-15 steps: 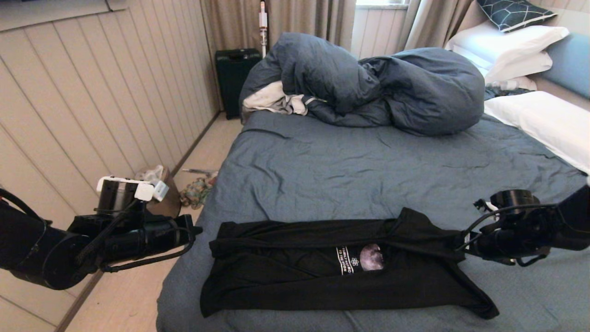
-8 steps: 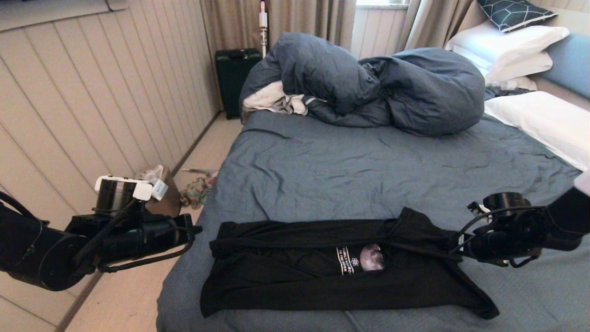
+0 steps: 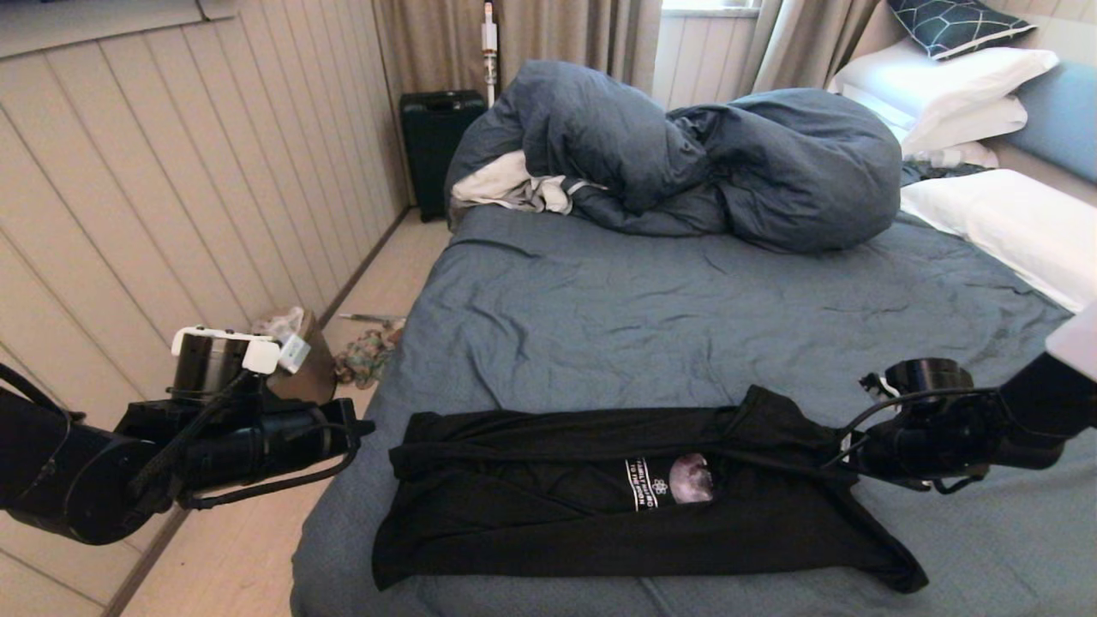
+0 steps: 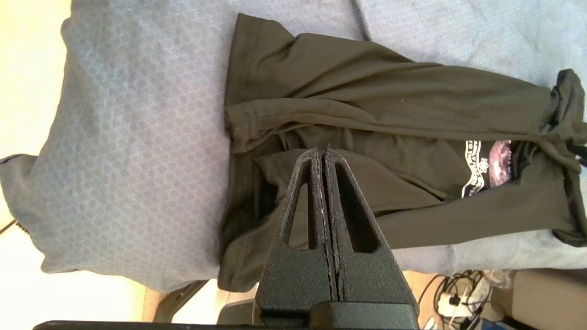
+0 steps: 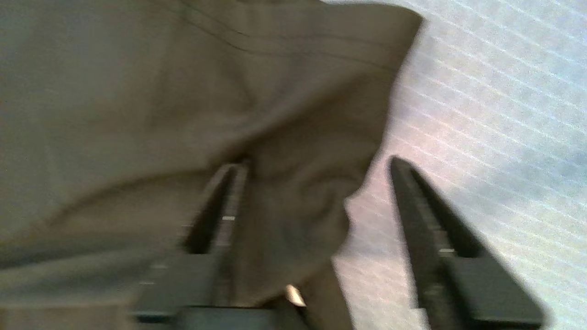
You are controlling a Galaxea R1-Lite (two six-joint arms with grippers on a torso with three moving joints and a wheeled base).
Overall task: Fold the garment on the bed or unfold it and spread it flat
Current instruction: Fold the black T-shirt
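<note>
Quick headcount of the bed scene

One bed [image 3: 600, 334] with one black T-shirt [image 3: 600, 523] on it, showing one moon print [image 3: 691, 477]. One bunched-up blue duvet [image 3: 686, 163] with one white-grey cloth [image 3: 510, 190] poking out beside it. Pillows: I count three white ones [image 3: 951, 86] for sure, plus one dark patterned cushion [image 3: 956, 24] on top of the stack. One black suitcase [image 3: 439, 141] by the curtains. Two robot arms, so two end effectors: the left end effector [image 4: 322, 158] and the right end effector [image 5: 316, 201], two fingers each.

Bed [image 3: 651, 326]: black garment [image 3: 600, 514] near edge, duvet [image 3: 703, 163], pillows [image 3: 1003, 223].
</note>
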